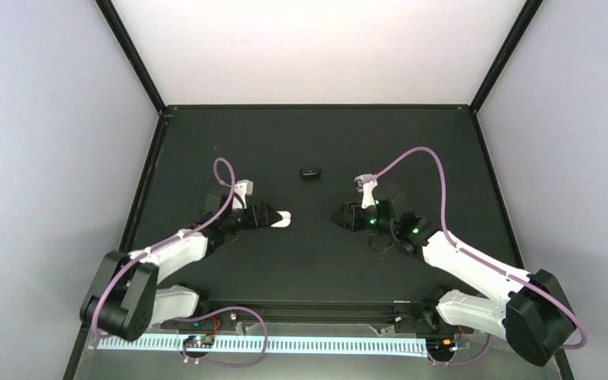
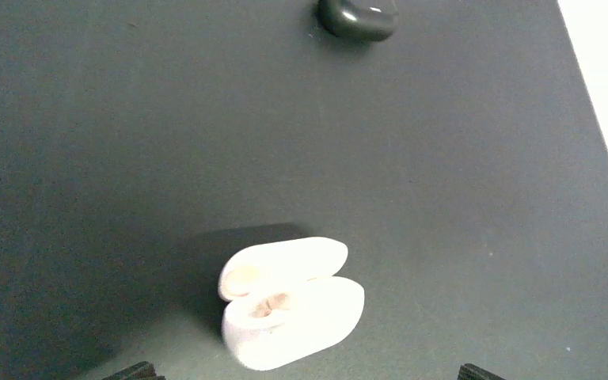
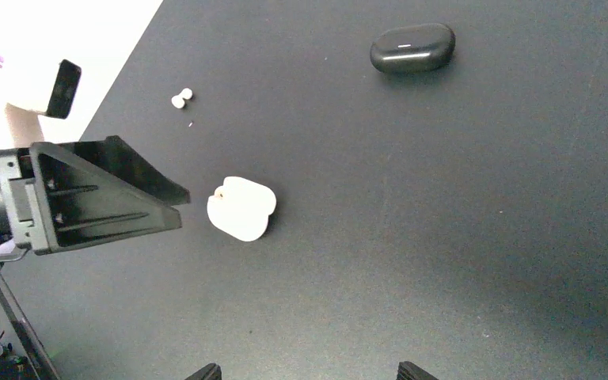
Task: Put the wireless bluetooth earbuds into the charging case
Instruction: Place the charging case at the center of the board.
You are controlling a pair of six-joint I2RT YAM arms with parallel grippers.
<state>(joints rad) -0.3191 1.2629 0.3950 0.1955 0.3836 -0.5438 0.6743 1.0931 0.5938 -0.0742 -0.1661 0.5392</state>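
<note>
The charging case [image 2: 291, 305] is white and lies on the black mat with its lid hinged open, showing a recess inside. It sits just ahead of my left gripper [image 2: 307, 374], whose jaws stand wide open on either side of it without touching. From above, the case [image 1: 284, 218] shows at the left gripper's [image 1: 273, 216] tips. Two tiny white earbuds [image 3: 182, 97] lie together on the mat, beyond the case [image 3: 241, 207] in the right wrist view. My right gripper [image 3: 307, 372] is open and holds nothing; it hovers to the right of the case [image 1: 337, 215].
A black oval pebble-shaped object [image 1: 310, 172] lies farther back at the mat's middle, also in the wrist views [image 2: 358, 17] [image 3: 412, 47]. The left gripper's black body [image 3: 87, 198] fills the left of the right wrist view. Black frame posts and white walls ring the mat.
</note>
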